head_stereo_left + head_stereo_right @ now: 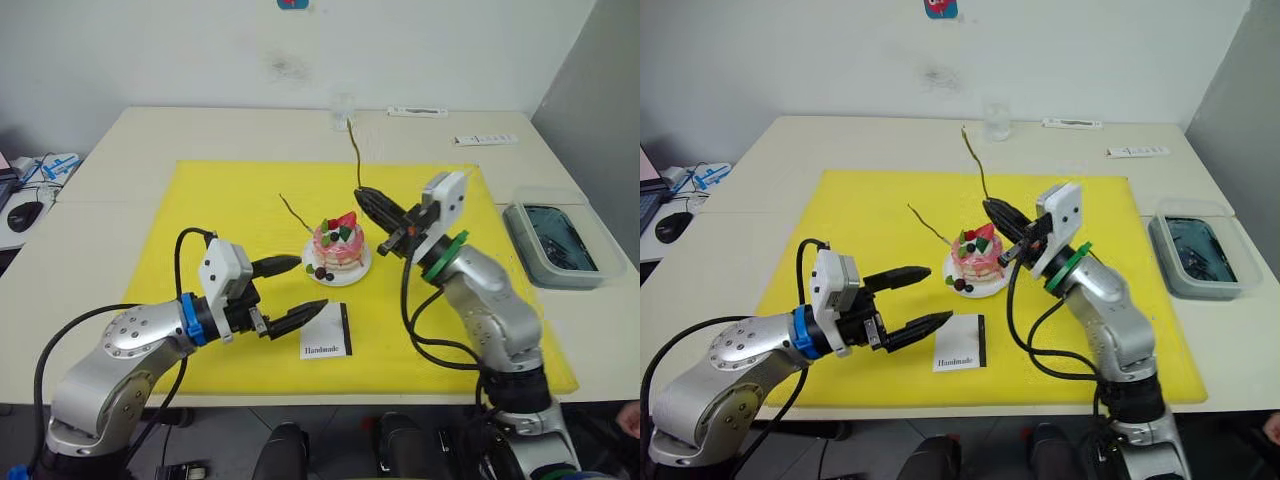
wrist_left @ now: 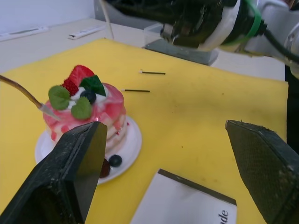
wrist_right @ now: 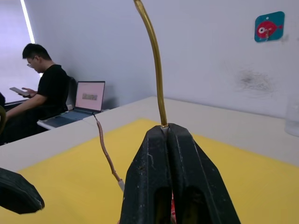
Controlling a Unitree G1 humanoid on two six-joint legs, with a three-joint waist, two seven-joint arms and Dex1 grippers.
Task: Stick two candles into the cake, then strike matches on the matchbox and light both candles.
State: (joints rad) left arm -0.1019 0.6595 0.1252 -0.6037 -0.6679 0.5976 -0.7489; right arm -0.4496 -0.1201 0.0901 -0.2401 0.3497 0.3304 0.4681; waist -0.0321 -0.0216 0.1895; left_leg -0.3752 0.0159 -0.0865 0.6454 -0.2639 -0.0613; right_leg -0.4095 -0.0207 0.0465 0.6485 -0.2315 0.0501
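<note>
The pink cake (image 1: 338, 246) sits on its white plate (image 1: 352, 274) in the middle of the yellow mat. One thin wavy candle (image 1: 296, 212) is stuck in its left side and leans away to the left. My right gripper (image 1: 361, 192) hovers just above and behind the cake, shut on the second candle (image 1: 354, 152), which rises upright from its tips. My left gripper (image 1: 306, 286) is open, low over the mat to the left of the cake. The white matchbox (image 1: 326, 336) lies flat just beside its lower finger. Two short dark matches (image 2: 136, 90) (image 2: 152, 73) lie on the mat to the right of the cake.
A yellow mat (image 1: 200, 210) covers the table's middle. A clear lidded container (image 1: 560, 240) stands at the right edge. A glass (image 1: 343, 108) and two white strips (image 1: 417, 112) rest at the back. A seated person (image 3: 44, 88) with a laptop is off to the side.
</note>
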